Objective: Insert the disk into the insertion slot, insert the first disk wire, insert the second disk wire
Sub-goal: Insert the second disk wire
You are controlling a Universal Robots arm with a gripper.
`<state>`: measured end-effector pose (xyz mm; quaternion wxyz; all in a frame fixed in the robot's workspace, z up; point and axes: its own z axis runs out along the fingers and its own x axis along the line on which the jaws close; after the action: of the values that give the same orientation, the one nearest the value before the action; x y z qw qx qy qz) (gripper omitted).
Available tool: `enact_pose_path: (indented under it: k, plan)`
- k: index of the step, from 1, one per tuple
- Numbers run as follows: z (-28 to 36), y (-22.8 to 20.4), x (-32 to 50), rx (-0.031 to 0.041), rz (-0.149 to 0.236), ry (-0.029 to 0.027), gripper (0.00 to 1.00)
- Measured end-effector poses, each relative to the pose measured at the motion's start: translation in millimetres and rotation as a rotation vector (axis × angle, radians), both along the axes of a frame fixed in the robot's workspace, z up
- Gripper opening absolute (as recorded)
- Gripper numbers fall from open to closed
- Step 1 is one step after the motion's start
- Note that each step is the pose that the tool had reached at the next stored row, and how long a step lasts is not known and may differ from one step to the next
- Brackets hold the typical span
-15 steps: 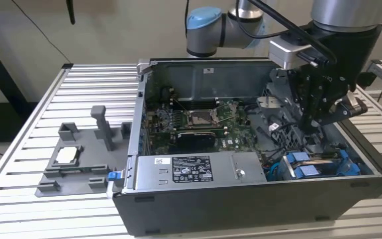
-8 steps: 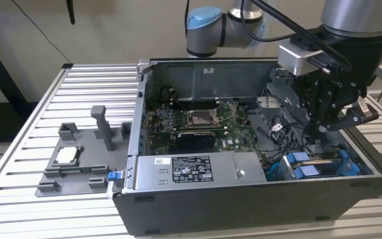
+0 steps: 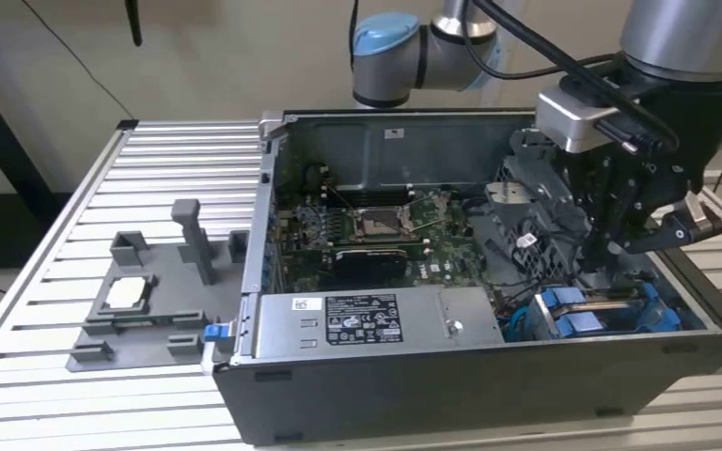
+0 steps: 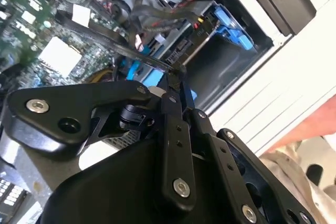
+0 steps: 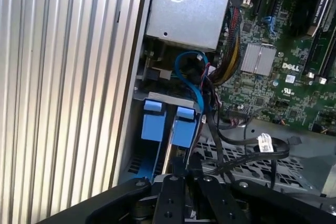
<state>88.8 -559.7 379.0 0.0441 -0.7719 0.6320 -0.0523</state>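
In the exterior view the dark side wall of the open computer case (image 3: 462,395) is closest, standing on a slatted metal table (image 3: 60,235). A grey fixture (image 3: 148,310) with upright posts lies just outside the case. Inside the case, at the corner farthest from that fixture, the gripper (image 3: 602,268) reaches down from the arm (image 3: 687,38), right above the insertion slot (image 3: 612,299), where the blue carrier of the disk (image 3: 577,319) sits. In the second wrist view the gripper's black linkage is closest. Its fingers (image 4: 169,85) are drawn narrow, nearly together, and a flat black wire (image 4: 105,38) with a white tag runs from over the case's green motherboard (image 4: 31,19) straight into their tips. The slot's dark opening (image 4: 220,72), edged by blue plastic, is just beyond the tips, against the case's outer wall. In the first wrist view the linkage again fills the foreground, with the gripper (image 5: 177,167) pinched narrow just short of the disk's two blue carrier tabs (image 5: 184,129), which stand side by side in the slot (image 5: 168,97) along the case wall. A blue cable (image 5: 190,74) curves down towards them from beside a silver metal box (image 5: 189,3).
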Motion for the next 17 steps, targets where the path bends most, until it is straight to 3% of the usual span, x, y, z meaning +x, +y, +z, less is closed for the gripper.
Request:
enact_pose_path:
  k: [2, 3, 6, 7, 8, 9, 14, 17]
  plan:
    - [-0.5, -0.2, 0.1, 0.0303, -0.002, 0.0, 0.16]
    - [-0.7, -0.4, 0.1, 0.0394, -0.002, 0.0, 0.16]
    - [-1.7, -1.1, 0.7, 0.0587, -0.004, 0.001, 0.16]
    - [-1.8, -1.6, 1.7, 0.0597, -0.004, 0.0044, 0.16]
    - [-1.8, -2.0, 2.9, 0.0596, -0.004, 0.0119, 0.16]
    - [-2.0, -2.2, 4.9, 0.0597, -0.005, 0.0232, 0.16]
    - [-2.5, -3.2, 15.8, 0.0596, -0.007, 0.0901, 0.16]
    - [-2.6, -3.8, 22.9, 0.0595, -0.008, 0.1239, 0.16]
